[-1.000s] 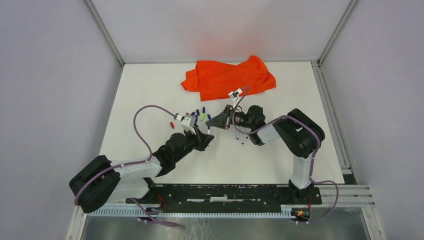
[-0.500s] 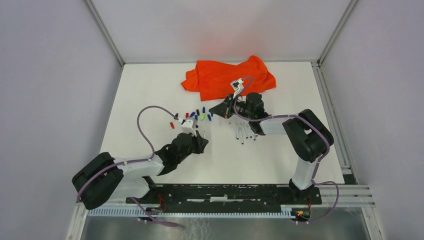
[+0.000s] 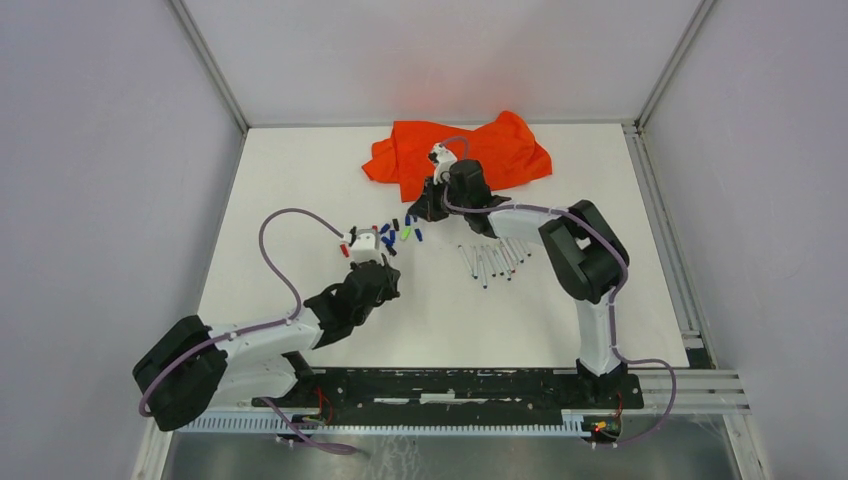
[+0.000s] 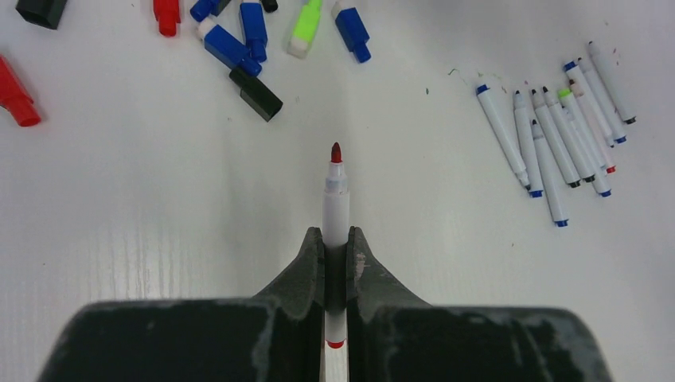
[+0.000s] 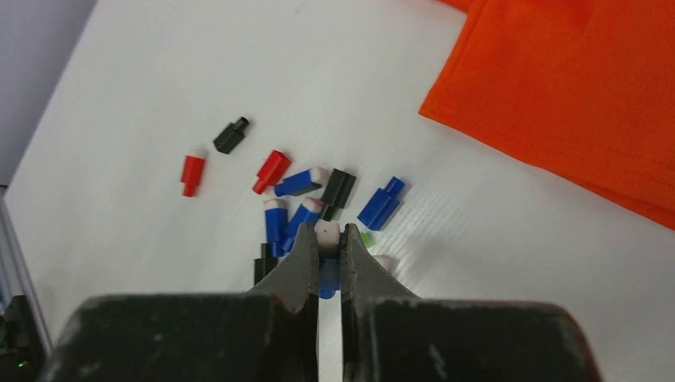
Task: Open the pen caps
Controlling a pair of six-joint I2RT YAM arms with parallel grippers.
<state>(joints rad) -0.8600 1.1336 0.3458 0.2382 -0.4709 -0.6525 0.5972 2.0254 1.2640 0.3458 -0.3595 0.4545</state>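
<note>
As left jaws grip one pen (image 4: pixel 336 187), two red caps (image 4: pixel 166 14) (image 4: pixel 16 102)

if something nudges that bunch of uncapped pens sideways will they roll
Probably roll: the pens are slim round barrels lying loose on the smooth white table. They lie packed side by side, so one nudge would likely shift several. They look stiff and light, so scattering seems likelier than bending.

Pen cap (image 5: pixel 327 278) half behind right gripper (image 5: pixel 327 233)
</note>
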